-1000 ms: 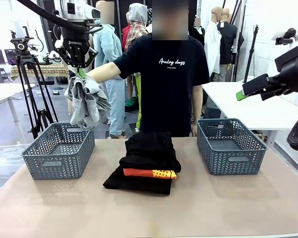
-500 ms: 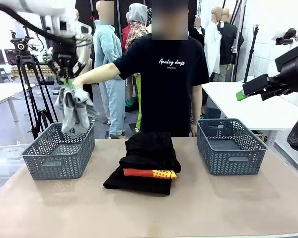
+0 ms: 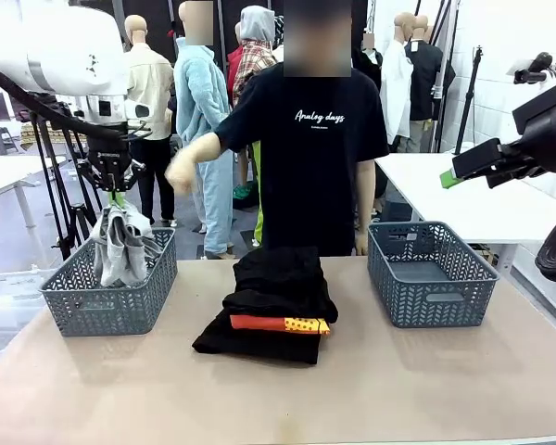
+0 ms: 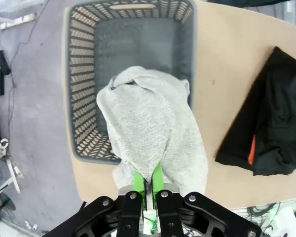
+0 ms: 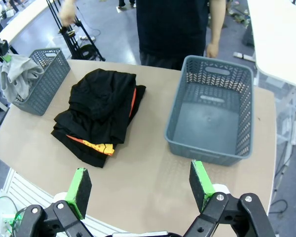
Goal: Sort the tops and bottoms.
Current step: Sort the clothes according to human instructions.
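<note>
Left gripper (image 3: 118, 193) pinching grey top (image 3: 120, 246), dangling it into left basket (image 3: 74, 311); next calling for release. Right gripper (image 5: 140, 182) gaping wide, holding nothing.

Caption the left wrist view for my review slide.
Left gripper, shut on a soft light grey garment, dangles it over the grey plastic lattice basket.
</note>
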`<state>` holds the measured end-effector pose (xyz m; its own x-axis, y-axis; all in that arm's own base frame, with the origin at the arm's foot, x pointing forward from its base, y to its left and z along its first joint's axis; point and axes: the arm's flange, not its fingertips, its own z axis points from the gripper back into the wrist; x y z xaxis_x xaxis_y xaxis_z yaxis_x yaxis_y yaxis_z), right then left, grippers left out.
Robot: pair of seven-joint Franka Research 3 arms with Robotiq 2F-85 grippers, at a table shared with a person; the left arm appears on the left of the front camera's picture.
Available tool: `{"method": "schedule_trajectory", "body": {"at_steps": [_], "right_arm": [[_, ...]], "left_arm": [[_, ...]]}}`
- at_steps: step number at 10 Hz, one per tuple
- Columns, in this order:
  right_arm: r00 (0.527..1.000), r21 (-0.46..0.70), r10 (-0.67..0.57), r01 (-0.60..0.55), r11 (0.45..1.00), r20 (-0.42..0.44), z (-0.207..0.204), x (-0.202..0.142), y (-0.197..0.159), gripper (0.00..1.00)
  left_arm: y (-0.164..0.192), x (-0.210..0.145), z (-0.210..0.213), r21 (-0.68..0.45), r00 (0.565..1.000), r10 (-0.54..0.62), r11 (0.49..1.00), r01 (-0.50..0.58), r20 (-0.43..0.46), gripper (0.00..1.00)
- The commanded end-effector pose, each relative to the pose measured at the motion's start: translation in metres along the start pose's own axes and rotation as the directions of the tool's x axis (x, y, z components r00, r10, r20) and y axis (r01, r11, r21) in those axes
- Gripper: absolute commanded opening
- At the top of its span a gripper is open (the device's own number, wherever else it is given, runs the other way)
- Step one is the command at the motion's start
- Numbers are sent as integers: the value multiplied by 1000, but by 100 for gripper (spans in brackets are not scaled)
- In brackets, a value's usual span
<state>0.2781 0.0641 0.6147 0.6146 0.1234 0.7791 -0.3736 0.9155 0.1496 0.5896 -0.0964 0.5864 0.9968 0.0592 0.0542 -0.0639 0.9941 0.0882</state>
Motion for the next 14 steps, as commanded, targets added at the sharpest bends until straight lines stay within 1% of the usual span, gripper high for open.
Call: {"method": "schedule_trajectory", "body": {"at_steps": [1, 2, 3, 4, 5, 7, 8, 9, 10, 11, 12, 13, 14], "right_arm": [[1000, 10, 0, 0, 1000, -5, -1, 0, 0, 100], [1000, 10, 0, 0, 1000, -5, -1, 0, 0, 100], [1000, 10, 0, 0, 1000, -5, -1, 0, 0, 100], [1000, 10, 0, 0, 1000, -5, -1, 0, 0, 100], [1000, 10, 0, 0, 1000, -5, -1, 0, 0, 100], [1000, 10, 0, 0, 1000, -5, -1, 0, 0, 100], [1000, 10, 0, 0, 1000, -5, -1, 0, 0, 100], [1000, 10, 0, 0, 1000, -5, -1, 0, 0, 100], [1000, 10, 0, 0, 1000, -5, -1, 0, 0, 100], [1000, 10, 0, 0, 1000, -5, -1, 0, 0, 100], [1000, 10, 0, 0, 1000, -5, -1, 0, 0, 100], [1000, 10, 0, 0, 1000, -5, -1, 0, 0, 100], [1000, 10, 0, 0, 1000, -5, -1, 0, 0, 100]], "left_arm": [[5, 3, 2, 36, 1000, 6, 999, -6, 2, 0], [5, 3, 2, 36, 1000, 6, 999, -6, 2, 0], [-3, -2, 1, -2, 1000, -3, 1000, 3, 0, 0], [-13, -2, -7, -3, 995, -103, 995, 103, 6, 0], [-7, 5, -26, 60, 999, -35, 998, 35, 2, 0], [22, 19, -55, -8, 998, 49, 999, -49, 33, 0], [38, 21, -70, 7, 998, 58, 998, -59, 38, 0], [47, 20, -74, 81, 999, 18, 996, -22, 44, 0], [57, 23, -76, 101, 999, -10, 995, 6, 42, 0], [63, 24, -76, 88, 998, -13, 996, 7, 58, 0], [61, 25, -84, 64, 998, -23, 998, 19, 58, 0], [52, 26, -96, 22, 998, -57, 998, 56, 42, 0], [50, 27, -107, 18, 998, -59, 998, 59, 13, 0]]}}
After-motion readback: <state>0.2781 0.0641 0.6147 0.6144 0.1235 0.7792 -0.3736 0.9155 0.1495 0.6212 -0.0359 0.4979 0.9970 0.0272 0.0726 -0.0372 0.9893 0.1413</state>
